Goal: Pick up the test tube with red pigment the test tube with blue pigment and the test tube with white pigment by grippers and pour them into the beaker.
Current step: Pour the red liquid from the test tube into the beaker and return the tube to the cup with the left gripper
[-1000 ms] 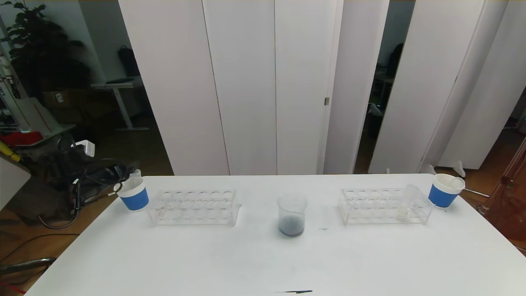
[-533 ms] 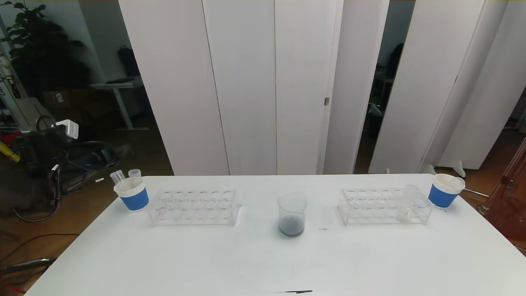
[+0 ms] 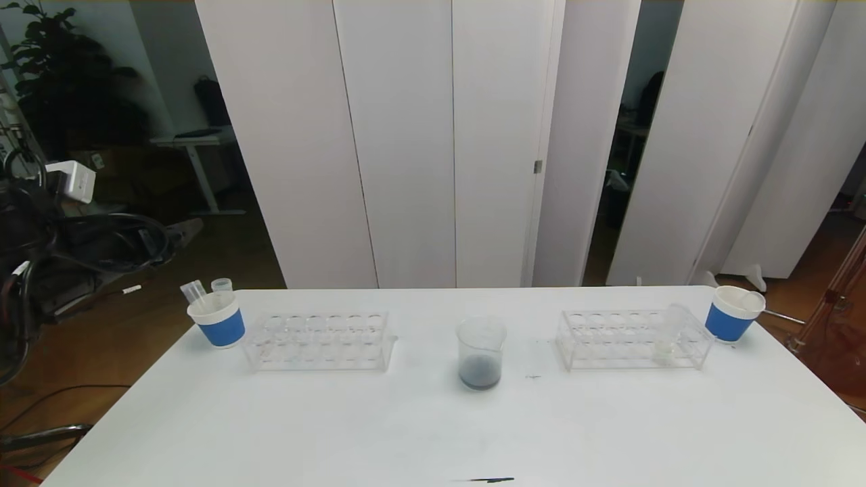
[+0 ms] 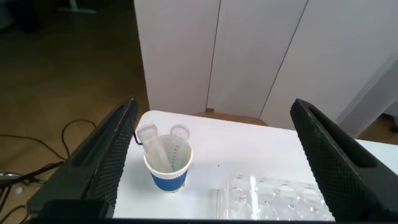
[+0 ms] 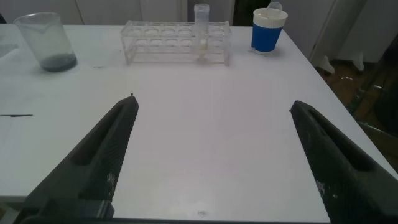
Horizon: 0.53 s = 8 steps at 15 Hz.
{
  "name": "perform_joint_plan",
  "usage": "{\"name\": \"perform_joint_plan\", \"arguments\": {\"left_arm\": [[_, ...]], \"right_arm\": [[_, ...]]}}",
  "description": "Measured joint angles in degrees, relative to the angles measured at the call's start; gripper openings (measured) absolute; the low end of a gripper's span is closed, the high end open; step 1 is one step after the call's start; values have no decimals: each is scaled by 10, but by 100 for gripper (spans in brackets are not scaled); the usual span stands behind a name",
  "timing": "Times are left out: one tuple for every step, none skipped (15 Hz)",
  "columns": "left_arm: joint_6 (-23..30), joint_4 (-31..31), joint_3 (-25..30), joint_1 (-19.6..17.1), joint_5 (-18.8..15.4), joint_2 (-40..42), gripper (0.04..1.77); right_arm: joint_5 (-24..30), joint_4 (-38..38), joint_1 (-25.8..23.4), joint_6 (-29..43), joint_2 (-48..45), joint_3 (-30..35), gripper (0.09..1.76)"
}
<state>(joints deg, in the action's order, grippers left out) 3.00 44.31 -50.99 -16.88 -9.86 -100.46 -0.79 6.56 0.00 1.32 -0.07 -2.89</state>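
The beaker stands mid-table with dark grey liquid at its bottom; it also shows in the right wrist view. The test tube with white pigment leans in the right rack, with cream liquid low in it. Two clear tubes stand in the left blue cup; one has a faint bluish trace. No tube shows red pigment. My left gripper is open and empty, up and back from that cup, off the table's left edge. My right gripper hangs open over bare table near the front right.
An empty clear rack sits right of the left blue cup. A second blue cup with a tube in it stands at the far right corner. The left arm and its cables hang beyond the table's left edge.
My left gripper has drawn back left and upward from the left blue cup, and both tubes in the cup now show. The right arm has not moved.
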Motion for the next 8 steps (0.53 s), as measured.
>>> {"name": "perform_joint_plan", "arguments": {"left_arm": [[-7, -8, 24, 4, 0, 33, 175], [-15, -16, 53, 9, 1, 69, 175], [-20, -20, 81, 12, 1, 103, 175], [-25, -23, 110, 15, 1, 136, 175], [-35, -23, 142, 16, 2, 171, 175], [-48, -24, 170, 19, 5, 200, 175], [-58, -25, 196, 23, 6, 229, 175], [-64, -25, 220, 29, 7, 260, 175]], "right_arm": [[0, 0, 0, 0, 0, 0, 175], [0, 0, 0, 0, 0, 0, 175], [0, 0, 0, 0, 0, 0, 175], [0, 0, 0, 0, 0, 0, 175], [0, 0, 0, 0, 0, 0, 175], [0, 0, 0, 0, 0, 0, 175], [0, 0, 0, 0, 0, 0, 175], [0, 0, 0, 0, 0, 0, 175]]}}
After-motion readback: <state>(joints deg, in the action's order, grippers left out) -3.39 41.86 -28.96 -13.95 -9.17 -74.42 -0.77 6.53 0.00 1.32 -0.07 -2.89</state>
